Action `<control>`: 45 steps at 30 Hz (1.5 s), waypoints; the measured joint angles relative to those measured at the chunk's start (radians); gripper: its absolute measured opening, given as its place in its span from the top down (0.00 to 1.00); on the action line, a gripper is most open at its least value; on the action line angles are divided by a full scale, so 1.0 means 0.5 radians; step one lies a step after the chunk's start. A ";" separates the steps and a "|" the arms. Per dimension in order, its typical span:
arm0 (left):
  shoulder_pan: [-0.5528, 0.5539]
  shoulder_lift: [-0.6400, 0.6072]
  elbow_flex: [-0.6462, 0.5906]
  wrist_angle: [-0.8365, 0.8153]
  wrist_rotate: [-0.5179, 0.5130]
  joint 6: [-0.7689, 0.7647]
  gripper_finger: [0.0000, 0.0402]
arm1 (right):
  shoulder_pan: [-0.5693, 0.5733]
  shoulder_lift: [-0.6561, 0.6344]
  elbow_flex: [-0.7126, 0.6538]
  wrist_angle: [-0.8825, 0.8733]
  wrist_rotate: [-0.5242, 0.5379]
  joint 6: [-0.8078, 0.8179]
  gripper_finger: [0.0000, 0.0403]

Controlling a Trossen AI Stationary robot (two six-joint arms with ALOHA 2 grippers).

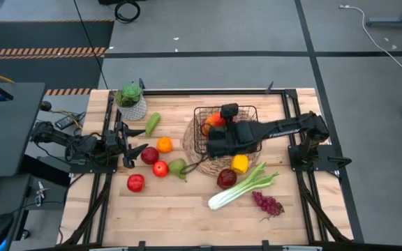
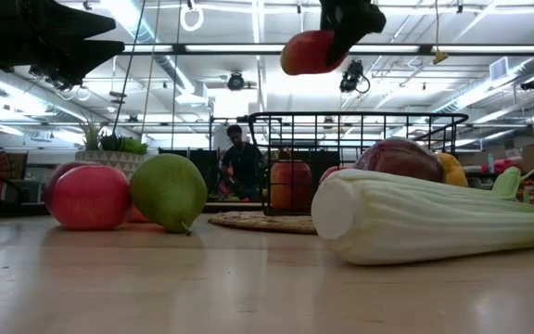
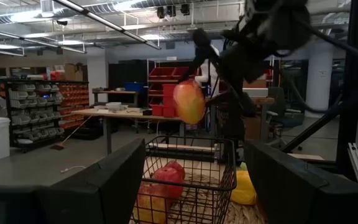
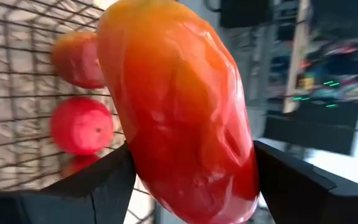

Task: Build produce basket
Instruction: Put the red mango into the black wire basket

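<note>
My right gripper [image 1: 215,127] is over the black wire basket [image 1: 251,111] and is shut on an orange-red fruit [image 2: 308,52], which hangs above the basket's rim [image 2: 360,117]. The basket stands on a round woven mat [image 1: 190,143], with red fruit [image 4: 79,126] lying on its bottom. My left gripper [image 1: 127,144] waits open at the table's left edge, nothing between its fingers. More produce lies loose on the table: red apples [image 1: 149,155], an orange [image 1: 164,144], a green pear [image 1: 178,167], a yellow pepper [image 1: 239,164], celery [image 1: 243,188] and grapes [image 1: 267,203]. My right gripper pinches the orange-red fruit between its two fingers [image 4: 101,180], one on each of the fruit's long sides [image 4: 135,149]. The fingers slant down from the table's right side. The fruit is lifted clear, above the basket and apart from the fruit inside it.
A potted plant [image 1: 131,101] stands at the far left corner, with a long green vegetable [image 1: 153,123] beside it. A dark red apple [image 1: 227,178] lies near the celery. The near part of the wooden table [image 1: 173,216] is bare. A person [image 2: 240,162] shows in the room behind.
</note>
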 joint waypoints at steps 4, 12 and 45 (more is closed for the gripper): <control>0.000 0.000 0.000 0.000 0.000 0.000 0.30 | 0.129 -0.017 -0.103 -0.033 0.290 -0.034 0.24; 0.001 0.000 0.000 0.000 0.000 -0.001 0.30 | 0.390 -0.105 -0.479 -0.038 0.862 -0.132 0.24; 0.001 0.000 0.001 0.000 0.000 -0.001 0.30 | -0.134 -0.391 -0.564 0.300 -0.281 0.427 0.23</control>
